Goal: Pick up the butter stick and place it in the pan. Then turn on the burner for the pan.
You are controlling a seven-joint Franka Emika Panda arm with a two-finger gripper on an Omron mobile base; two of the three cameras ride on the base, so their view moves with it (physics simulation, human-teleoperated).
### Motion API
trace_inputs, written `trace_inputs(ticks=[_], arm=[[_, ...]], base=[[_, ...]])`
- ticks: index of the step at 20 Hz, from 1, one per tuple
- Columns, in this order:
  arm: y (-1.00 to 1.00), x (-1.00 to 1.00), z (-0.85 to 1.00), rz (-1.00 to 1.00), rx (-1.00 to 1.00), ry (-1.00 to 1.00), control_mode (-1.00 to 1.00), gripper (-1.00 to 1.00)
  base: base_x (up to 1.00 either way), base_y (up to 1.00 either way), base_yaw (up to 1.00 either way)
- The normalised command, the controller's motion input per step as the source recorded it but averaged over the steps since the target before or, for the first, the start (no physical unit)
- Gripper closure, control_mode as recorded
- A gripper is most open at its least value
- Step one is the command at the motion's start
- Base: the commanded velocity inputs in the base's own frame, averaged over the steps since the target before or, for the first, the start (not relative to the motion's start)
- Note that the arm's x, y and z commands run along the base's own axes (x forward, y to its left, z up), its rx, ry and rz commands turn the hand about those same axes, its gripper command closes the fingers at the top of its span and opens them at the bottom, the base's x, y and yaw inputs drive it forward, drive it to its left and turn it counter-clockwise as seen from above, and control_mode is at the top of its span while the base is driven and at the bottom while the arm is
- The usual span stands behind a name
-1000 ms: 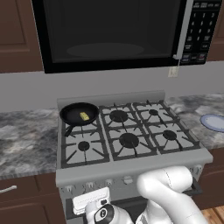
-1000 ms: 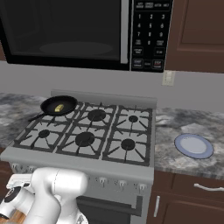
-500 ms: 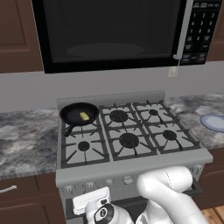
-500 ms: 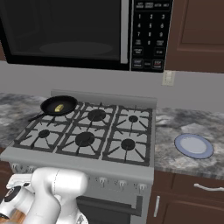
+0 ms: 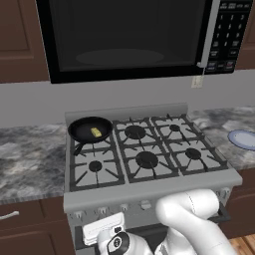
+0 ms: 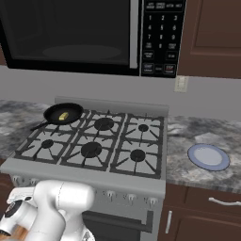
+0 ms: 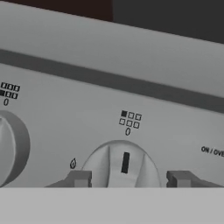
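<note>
jaws (image 7: 129, 178): spread, one fingertip (image 7: 79, 178) on each side of a grey stove knob (image 7: 121, 165), contact with it not discernible | butter stick (image 5: 96, 132): lying in the pan (image 5: 89, 129), well above the jaws | pan: on the rear-left burner, handle toward the stove front | blue plate (image 6: 208, 156): on the counter (image 6: 197, 141), far off to the jaws' right

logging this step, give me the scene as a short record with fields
butter stick: lying in the pan
pan: on the back left burner
hand: at the stove's front panel, a fingertip on each side of a knob
knob mark: points straight up, with the back left square of the diagram above it filled
plate: on the counter right of the stove
</note>
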Motion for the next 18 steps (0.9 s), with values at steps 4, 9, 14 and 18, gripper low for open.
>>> trace_inputs(ticks=[4,9,14,18], arm=[[-0.25,0.19,0.22,0.06,0.00,0.00,-1.00,1.00],[-0.28,0.06,0.16,0.05,-0.01,0.00,-1.00,1.00],[-0.17,0.01,0.12,0.00,-0.08,0.00,-1.00,1.00],[0.00,0.02,0.09,0.00,-0.18,0.03,-1.00,1.00]], base=[[0.00,0.00,0.00],[0.00,0.00,0.00],[0.00,0.00,0.00],[0.00,0.00,0.00]])
